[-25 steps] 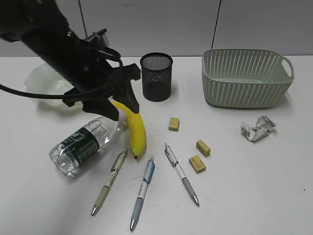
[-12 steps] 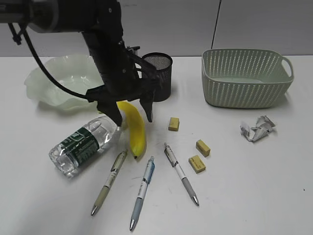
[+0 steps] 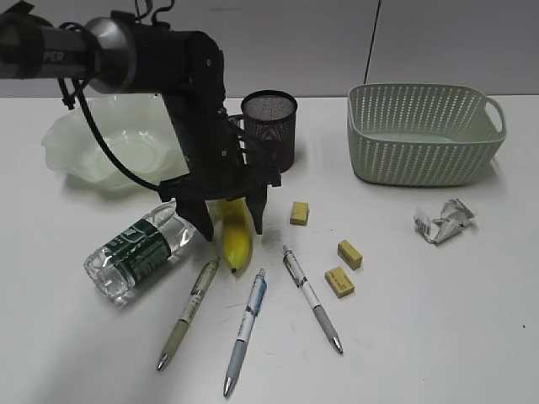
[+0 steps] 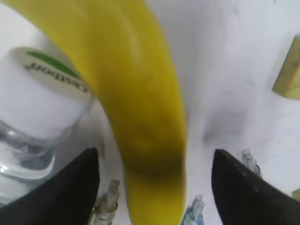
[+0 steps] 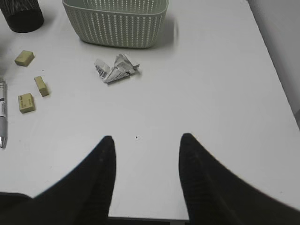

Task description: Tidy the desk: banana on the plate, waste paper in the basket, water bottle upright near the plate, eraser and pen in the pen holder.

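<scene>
Exterior view: banana (image 3: pixel 236 237) lying on table (image 3: pixel 438 320) beside the toppled water bottle (image 3: pixel 139 251), pens below. Left fingers (image 3: pixel 258 215) spread wide, straddling the banana; right fingers (image 5: pixel 105 173) parted, empty.

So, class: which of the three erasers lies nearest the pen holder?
The lone eraser just right of the banana; the other two sit lower right.

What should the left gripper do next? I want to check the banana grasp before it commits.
Probably close the left gripper on the banana. Its open fingers already straddle the fruit, one on each side in the left wrist view, low near the desk. The banana is not yet on the plate, so gripping comes before lifting.
</scene>
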You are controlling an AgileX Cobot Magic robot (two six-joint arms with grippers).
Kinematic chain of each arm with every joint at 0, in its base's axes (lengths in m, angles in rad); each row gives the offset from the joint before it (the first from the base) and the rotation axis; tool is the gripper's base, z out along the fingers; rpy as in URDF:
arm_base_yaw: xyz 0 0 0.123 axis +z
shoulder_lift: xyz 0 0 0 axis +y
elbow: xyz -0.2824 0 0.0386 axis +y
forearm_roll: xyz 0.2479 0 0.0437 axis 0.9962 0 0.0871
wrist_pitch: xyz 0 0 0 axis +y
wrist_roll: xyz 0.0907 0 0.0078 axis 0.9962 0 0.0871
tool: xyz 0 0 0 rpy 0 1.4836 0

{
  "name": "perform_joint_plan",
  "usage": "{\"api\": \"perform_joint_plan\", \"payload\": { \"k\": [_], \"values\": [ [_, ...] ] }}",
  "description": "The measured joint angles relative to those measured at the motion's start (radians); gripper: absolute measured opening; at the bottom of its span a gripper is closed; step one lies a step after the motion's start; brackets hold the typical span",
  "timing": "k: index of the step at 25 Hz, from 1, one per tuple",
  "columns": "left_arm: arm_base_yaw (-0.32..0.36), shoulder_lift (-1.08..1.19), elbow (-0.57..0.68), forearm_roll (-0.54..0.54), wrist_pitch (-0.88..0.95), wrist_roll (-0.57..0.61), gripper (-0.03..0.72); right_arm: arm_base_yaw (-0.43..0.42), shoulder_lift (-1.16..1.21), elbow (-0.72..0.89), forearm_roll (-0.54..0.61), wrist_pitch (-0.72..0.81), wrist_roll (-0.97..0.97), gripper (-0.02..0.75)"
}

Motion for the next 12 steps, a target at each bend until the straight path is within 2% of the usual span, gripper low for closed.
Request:
{"api": "perform_joint_plan", "payload": {
  "k": [4, 6, 8, 12],
  "values": [
    [0.000, 0.028, -0.001, -0.007, -0.037, 0.000, 0.512, 0.000, -0.023, 0.000, 0.000, 0.000, 0.001, 0.364],
    [0.000, 0.033, -0.002, -0.009, -0.053, -0.001, 0.435, 0.000, -0.024, 0.000, 0.000, 0.000, 0.001, 0.364],
    [0.000, 0.034, -0.002, -0.011, -0.066, -0.001, 0.323, 0.000, -0.025, 0.000, 0.000, 0.000, 0.001, 0.364],
    [0.000, 0.033, -0.002, -0.019, -0.070, 0.012, 0.319, 0.000, -0.025, 0.000, 0.000, 0.000, 0.001, 0.364]
  ]
}}
